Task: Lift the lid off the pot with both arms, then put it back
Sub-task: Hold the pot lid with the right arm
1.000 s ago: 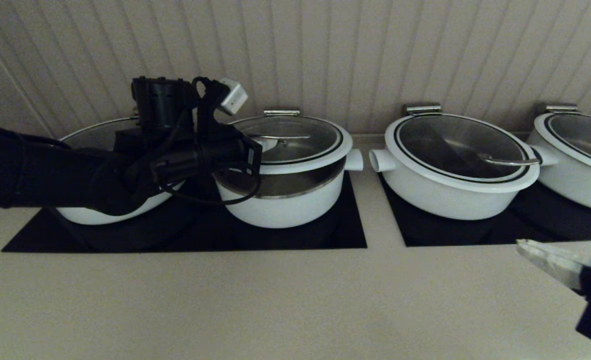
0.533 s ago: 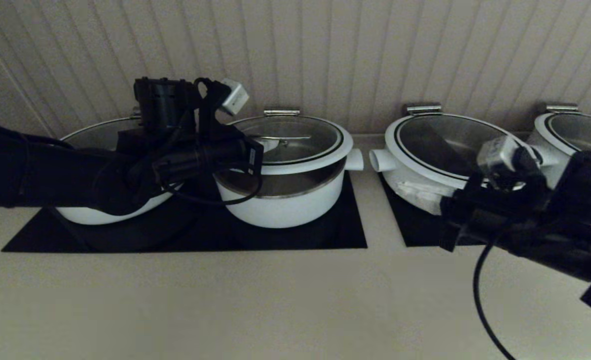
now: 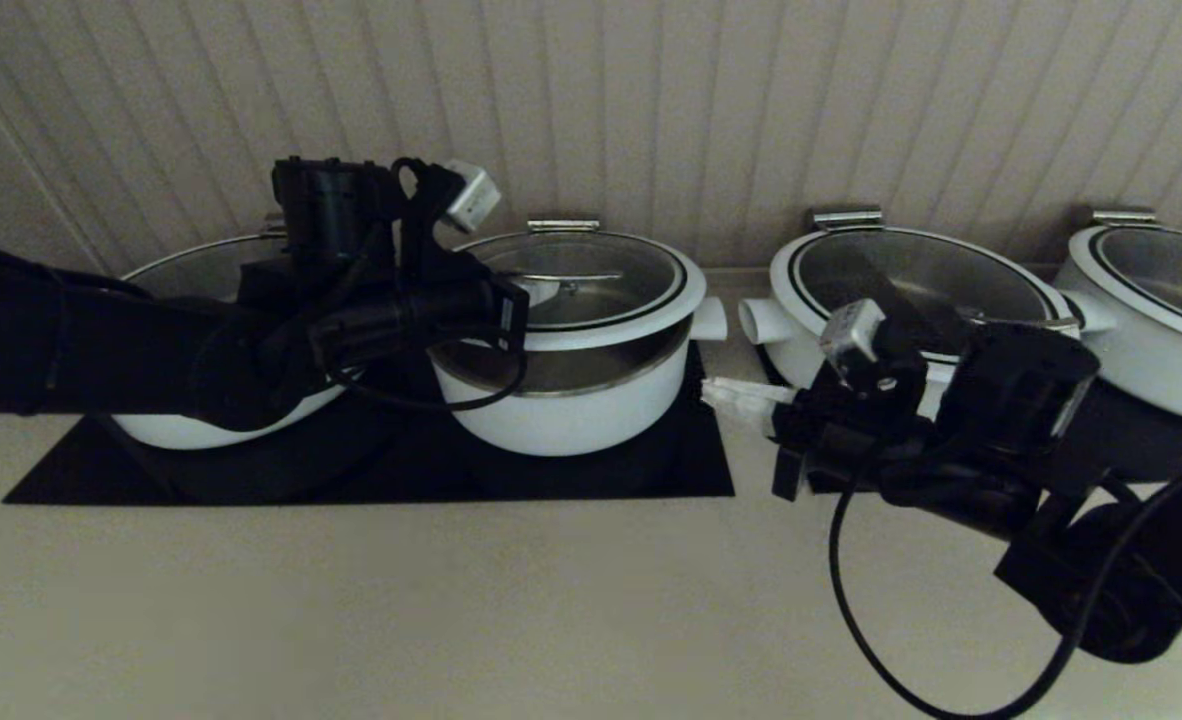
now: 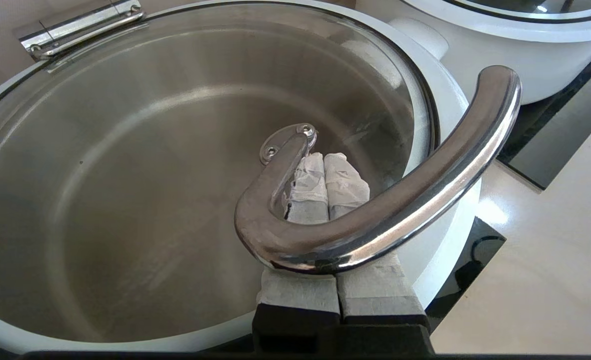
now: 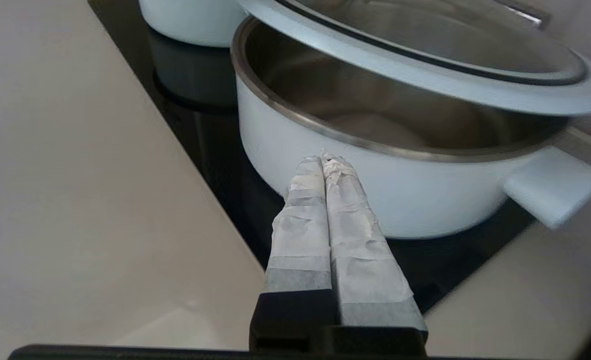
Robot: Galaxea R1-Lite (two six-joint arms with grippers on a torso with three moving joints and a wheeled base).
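Observation:
The lid [image 3: 591,285], glass with a broad white rim, hangs tilted over the pot [image 3: 571,410]: its front edge is up and steel shows in the gap. My left gripper [image 4: 325,162] is shut, and its taped fingers [image 4: 300,290] lie under the lid's curved steel handle [image 4: 405,200], which rests across them. In the head view the left arm reaches over the pot's left side. My right gripper [image 3: 716,392] is shut and empty. It hovers low by the pot's right side, tips pointing at the pot's wall [image 5: 425,200] below the raised lid [image 5: 425,85]; in the right wrist view my right gripper [image 5: 324,159] holds nothing.
Wider white lidded pots stand at the left [image 3: 181,430] behind my left arm, at the right [image 3: 911,330] behind my right arm, and at the far right [image 3: 1151,310]. Black cooktop panels [image 3: 601,480] lie under them. Beige counter runs in front, a ribbed wall behind.
My right arm has swept in from the lower right corner to the pot's right side, gripper shut. The left arm and the raised lid have barely moved.

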